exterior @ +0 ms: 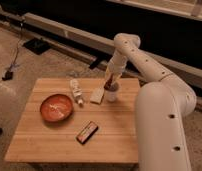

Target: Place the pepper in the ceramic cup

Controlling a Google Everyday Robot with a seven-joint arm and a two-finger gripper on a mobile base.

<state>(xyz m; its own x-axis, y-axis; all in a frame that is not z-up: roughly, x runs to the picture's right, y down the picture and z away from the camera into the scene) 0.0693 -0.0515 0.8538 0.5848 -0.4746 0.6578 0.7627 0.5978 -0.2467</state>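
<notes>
The white ceramic cup (pixel 112 94) stands upright on the wooden table (pixel 54 145), toward its far right. My gripper (pixel 110 82) hangs straight above the cup's mouth, its tips well above the rim. A small dark red shape at the cup's rim, right under the gripper, looks like the pepper (pixel 111 87); I cannot tell whether it is held or rests in the cup.
An orange-red bowl (pixel 57 108) sits at the left of the table. A clear bottle with a white label (pixel 76 92) lies beside it. A pale flat piece (pixel 98 95) lies left of the cup. A black-and-red box (pixel 87 132) lies near the front.
</notes>
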